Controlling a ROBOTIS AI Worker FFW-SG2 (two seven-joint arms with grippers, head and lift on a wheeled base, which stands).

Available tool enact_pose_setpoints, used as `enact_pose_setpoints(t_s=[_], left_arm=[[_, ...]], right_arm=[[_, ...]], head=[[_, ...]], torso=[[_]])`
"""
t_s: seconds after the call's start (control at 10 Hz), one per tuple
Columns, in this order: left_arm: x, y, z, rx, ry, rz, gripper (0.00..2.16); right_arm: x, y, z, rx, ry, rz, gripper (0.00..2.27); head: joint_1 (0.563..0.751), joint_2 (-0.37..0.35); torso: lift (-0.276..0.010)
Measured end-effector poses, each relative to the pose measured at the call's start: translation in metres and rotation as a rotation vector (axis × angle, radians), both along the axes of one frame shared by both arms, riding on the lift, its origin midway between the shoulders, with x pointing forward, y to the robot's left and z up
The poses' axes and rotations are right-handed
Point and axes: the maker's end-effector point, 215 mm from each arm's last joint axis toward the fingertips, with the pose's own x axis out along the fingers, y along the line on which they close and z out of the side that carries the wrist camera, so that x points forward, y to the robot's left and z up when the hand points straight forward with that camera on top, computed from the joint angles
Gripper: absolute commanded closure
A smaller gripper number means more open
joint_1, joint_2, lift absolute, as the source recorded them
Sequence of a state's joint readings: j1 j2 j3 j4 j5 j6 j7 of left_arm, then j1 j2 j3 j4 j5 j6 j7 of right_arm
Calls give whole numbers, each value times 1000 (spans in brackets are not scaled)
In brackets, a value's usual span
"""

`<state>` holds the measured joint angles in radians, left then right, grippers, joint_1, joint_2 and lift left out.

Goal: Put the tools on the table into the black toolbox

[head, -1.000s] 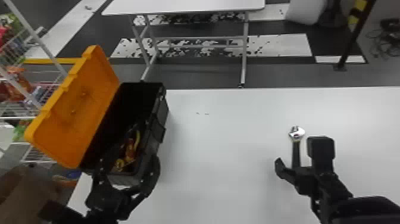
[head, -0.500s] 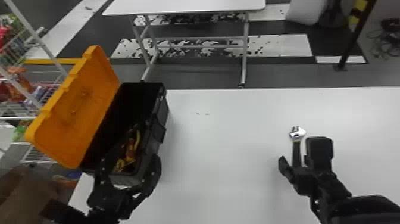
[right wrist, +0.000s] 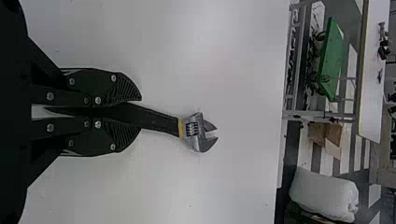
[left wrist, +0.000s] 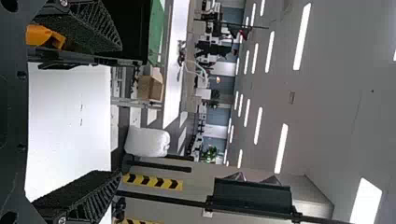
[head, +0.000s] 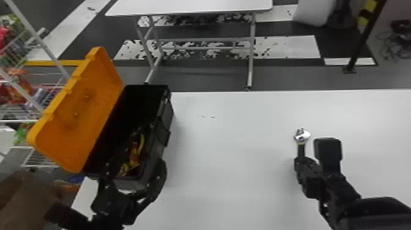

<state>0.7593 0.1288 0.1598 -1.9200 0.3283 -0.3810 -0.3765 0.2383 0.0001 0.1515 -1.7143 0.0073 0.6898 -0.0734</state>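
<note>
Although the white table spread wide before me, its near edge was cut off at the bottom of my head view. Beyond it stood a second table, its far side cropped away. The black toolbox was open on the left part of the white table, its orange lid tilted back to the left; much of its inside was lost in shadow.

My left gripper was at the toolbox's near end, fingers well apart with nothing between them, partly covering that end; I couldn't tell whether they touched it. On the right side, my right gripper was clamped on the wrench's dark handle, low over the white table. Inside the box were red and yellow tools, too murky for me to name. The wrench pointed its silver head away from me, past my fingertips, its handle partly hidden between them. A yellow band circled its neck.
</note>
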Motion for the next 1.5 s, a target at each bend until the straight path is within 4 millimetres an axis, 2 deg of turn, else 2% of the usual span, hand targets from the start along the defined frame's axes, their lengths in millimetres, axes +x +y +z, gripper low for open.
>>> enact_pose_setpoints(t_s=[0.2,0.5,1.5], left_arm=[[0,0,-1,0,3,-2,46],[-1,-1,1,1,0,-4,46],[2,-7,8,-4,-14,-14,46]], right_arm=[[-10,-3,-10,-3,49,4,2246],[-13,-5,-5,8,31,2,2246],[-10,-1,45,84,-113,12,2246]], head=[[695,164],[695,161],[695,157]], torso=[[-75],[-75],[-75]])
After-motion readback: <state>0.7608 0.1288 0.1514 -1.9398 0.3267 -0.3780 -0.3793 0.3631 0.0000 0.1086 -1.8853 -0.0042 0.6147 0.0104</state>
